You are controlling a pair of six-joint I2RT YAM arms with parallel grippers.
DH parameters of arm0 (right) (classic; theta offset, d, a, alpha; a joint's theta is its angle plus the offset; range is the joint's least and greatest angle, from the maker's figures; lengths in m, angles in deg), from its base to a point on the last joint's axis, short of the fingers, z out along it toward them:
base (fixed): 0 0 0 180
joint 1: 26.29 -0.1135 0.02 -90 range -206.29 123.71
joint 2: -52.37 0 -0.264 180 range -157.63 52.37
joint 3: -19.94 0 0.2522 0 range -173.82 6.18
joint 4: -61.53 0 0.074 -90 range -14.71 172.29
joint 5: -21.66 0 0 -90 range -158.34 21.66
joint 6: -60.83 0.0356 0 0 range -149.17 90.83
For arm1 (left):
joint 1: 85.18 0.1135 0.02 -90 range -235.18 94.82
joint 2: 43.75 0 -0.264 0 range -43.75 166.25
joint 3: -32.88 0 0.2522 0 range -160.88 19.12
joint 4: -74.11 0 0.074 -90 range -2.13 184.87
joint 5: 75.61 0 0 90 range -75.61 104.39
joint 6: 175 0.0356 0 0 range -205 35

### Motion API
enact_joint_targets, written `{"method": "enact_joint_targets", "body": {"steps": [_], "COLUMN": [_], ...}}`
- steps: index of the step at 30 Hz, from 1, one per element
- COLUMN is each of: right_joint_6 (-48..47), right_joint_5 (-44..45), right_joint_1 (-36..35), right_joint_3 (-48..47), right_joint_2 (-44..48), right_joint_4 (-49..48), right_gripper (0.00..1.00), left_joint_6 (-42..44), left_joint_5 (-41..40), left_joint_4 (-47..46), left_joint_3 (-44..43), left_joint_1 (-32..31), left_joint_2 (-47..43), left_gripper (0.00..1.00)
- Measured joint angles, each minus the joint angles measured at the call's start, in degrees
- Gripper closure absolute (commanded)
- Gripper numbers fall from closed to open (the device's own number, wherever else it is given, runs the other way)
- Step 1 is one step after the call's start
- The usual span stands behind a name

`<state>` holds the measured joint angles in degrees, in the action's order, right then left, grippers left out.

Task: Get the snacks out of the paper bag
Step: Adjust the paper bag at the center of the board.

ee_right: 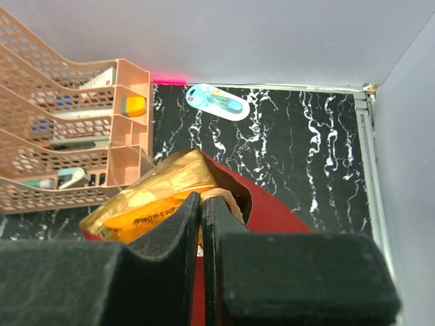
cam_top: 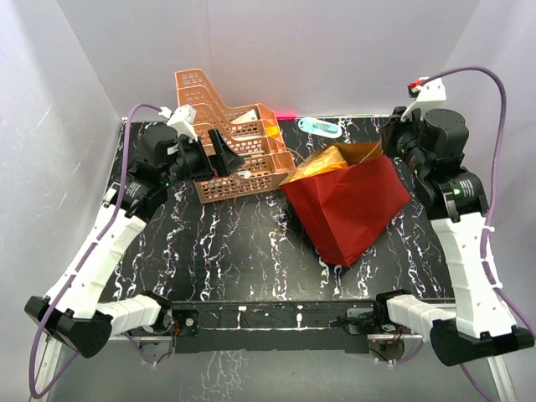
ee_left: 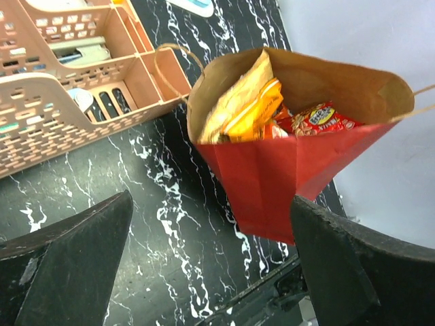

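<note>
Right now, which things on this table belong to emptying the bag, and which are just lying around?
Job in hand: paper bag; tan-gold chip bag, orange packet and red packet, all inside it.
Lying about: peach rack; small blue-green item at the back edge.

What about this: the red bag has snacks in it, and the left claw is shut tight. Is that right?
Not quite. The left claw is open, not shut: the left wrist view shows its fingers spread wide apart. The rest holds: the red bag does have snacks in it.
</note>
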<state>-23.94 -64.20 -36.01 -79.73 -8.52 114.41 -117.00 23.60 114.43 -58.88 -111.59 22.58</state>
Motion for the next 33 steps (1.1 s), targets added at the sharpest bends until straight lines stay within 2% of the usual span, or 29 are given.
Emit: {"method": "enact_joint_targets", "body": {"steps": [5,10,14,17,23,33], "right_joint_6": [-4.8,-2.1,5.7,12.0,19.8,23.6], "right_joint_5": [-4.9,-15.7,-22.5,-24.2,-21.7,-9.6], "right_joint_1": [0.2,0.5,0.5,0.5,0.5,0.3], "right_joint_3": [-4.9,-5.2,2.2,8.3,15.4,19.1], "right_joint_2": [-5.0,-5.4,0.3,6.3,16.7,29.6], "right_joint_4": [2.5,2.8,-2.5,-6.1,-8.5,-1.4], "right_gripper": [0.93,0.93,0.93,0.93,0.93,0.93], "left_joint_6": [-0.6,-1.5,-2.4,-3.1,-5.0,-10.3], "left_joint_5": [3.0,5.6,7.1,7.9,9.7,13.6], "left_joint_4": [0.5,0.1,-0.9,-1.6,-3.4,-9.7], "left_joint_3": [0.4,0.8,1.9,2.0,0.4,-1.2], "left_joint_1": [0.0,0.0,0.0,0.0,0.0,0.0], "left_joint_2": [0.0,0.3,1.7,4.0,10.2,16.8], "left_gripper": [0.02,0.02,0.02,0.02,0.02,0.02]}}
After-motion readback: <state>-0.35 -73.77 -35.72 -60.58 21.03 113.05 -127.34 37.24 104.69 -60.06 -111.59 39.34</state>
